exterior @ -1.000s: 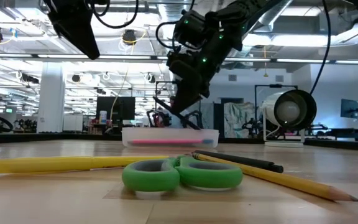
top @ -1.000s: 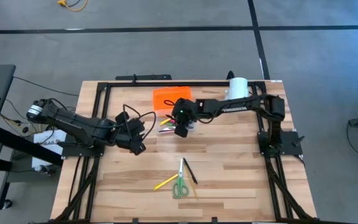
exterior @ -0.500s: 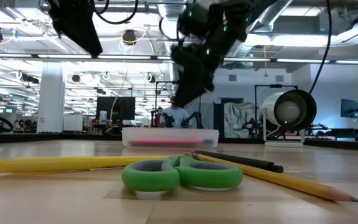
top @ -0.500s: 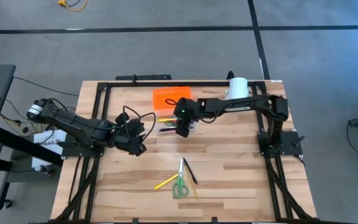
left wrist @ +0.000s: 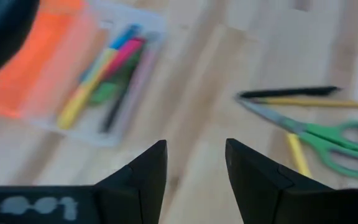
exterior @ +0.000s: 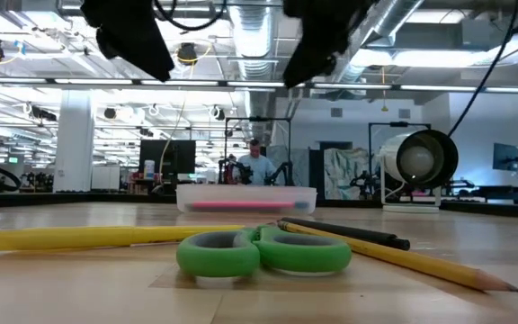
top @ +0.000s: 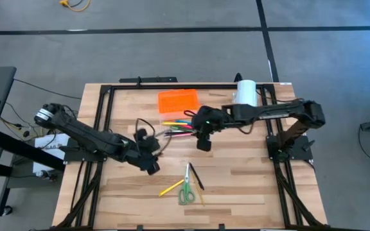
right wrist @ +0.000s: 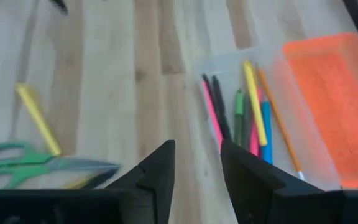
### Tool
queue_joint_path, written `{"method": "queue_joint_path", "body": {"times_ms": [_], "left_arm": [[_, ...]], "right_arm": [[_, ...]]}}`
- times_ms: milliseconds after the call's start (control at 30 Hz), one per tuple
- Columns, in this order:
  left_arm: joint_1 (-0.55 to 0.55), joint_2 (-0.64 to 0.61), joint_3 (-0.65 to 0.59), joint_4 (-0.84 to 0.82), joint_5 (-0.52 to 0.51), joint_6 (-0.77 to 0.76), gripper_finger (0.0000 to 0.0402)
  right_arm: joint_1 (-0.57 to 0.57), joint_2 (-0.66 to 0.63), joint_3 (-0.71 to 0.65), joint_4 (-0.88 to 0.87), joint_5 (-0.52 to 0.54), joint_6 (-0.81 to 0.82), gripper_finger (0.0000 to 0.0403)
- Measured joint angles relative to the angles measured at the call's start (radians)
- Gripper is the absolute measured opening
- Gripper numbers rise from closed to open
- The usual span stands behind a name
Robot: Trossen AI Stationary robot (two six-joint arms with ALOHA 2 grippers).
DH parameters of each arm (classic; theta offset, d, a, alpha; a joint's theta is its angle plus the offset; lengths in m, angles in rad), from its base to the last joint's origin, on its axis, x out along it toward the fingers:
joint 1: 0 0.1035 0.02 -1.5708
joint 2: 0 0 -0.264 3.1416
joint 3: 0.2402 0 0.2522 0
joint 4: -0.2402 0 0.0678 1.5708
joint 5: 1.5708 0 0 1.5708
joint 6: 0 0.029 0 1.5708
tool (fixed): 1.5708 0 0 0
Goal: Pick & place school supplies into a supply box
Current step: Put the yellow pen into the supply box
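Note:
The supply box (top: 179, 126), a clear case, lies at the table's far middle with several pens in it (right wrist: 247, 115). Its orange lid (top: 177, 101) lies just beyond. Near the front edge lie the green-handled scissors (top: 186, 190), a yellow pen (top: 171, 188), a black pen (top: 198, 178) and a pencil (exterior: 412, 261). My right gripper (top: 203, 144) hangs open above the bare wood just near-right of the box. My left gripper (top: 151, 167) hangs open to the left of the scissors. Nothing is between either pair of fingers (left wrist: 194, 168) (right wrist: 197, 165).
A white cylinder (top: 246, 91) lies on its side at the far right. A black frame (top: 108, 96) runs along the table's edges. Bare wood lies between the box and the scissors. A person (exterior: 257, 166) shows far off in the room.
My right gripper has risen from over the box and gone toward the table's near-right. The dark pen that slanted below it into the box hangs there no longer. My left gripper has gone toward the near edge and right, closer to the scissors.

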Motion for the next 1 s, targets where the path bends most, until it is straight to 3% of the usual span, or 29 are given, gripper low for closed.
{"method": "queue_joint_path", "body": {"times_ms": [300,567,800,1000], "left_arm": [[-0.017,0.213,0.000,0.287,0.187,0.009,0.0153],[-0.027,0.341,0.004,0.410,0.365,-0.118,0.0153],[-0.061,0.373,0.032,0.409,0.361,-0.129,0.0153],[-0.083,0.374,0.032,0.373,0.298,-0.066,0.0153]], "right_arm": [[0.112,-0.165,-0.155,-0.019,0.055,0.103,0.0119],[0.274,-0.340,-0.344,-0.031,0.113,0.230,0.0118],[0.431,-0.471,-0.478,-0.028,0.250,0.379,0.0118],[0.528,-0.525,-0.552,-0.025,0.343,0.498,0.0118]]}}
